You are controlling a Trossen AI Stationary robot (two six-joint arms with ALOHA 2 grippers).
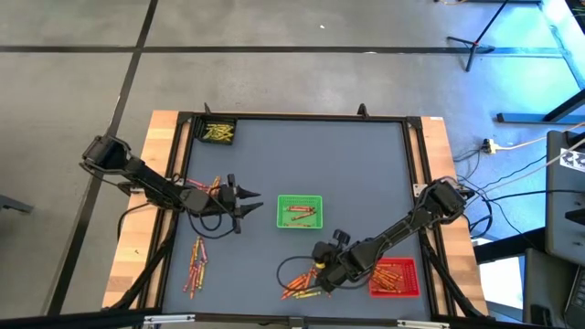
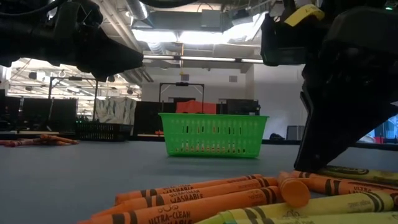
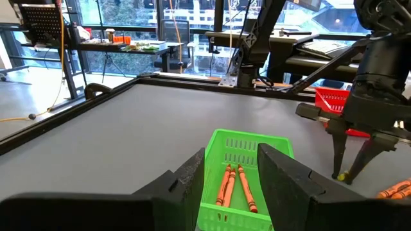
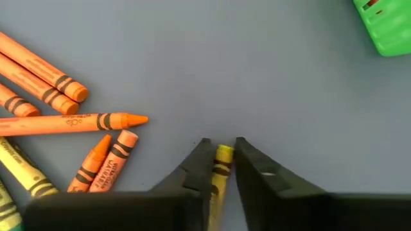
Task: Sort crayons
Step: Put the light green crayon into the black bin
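Nearest item: yellow crayon (image 4: 222,168), lying between the right gripper (image 4: 220,149) fingers in the right wrist view; jaws narrow, closed against its sides, so it reads as held.
Long axis: runs in line with the fingers, one end pointing forward just short of the tips.
Handling: judged light, stiff, wax-brittle; paper wrap gives fair friction; best taken across the wrapped middle, gently.
Loose pile: orange and yellow crayons (image 1: 300,281) on the grey table (image 1: 366,164), just beside the right gripper, lying at mixed angles.
Green tray (image 1: 299,211): mid-table, holding three orange crayons (image 3: 233,186) lengthwise.
Red tray (image 1: 395,277): by the right arm, orange crayons inside.
Left gripper (image 1: 249,206): hovers just beside the green tray, fingers parted, empty.
Other group: crayons (image 1: 196,265) near the left edge.
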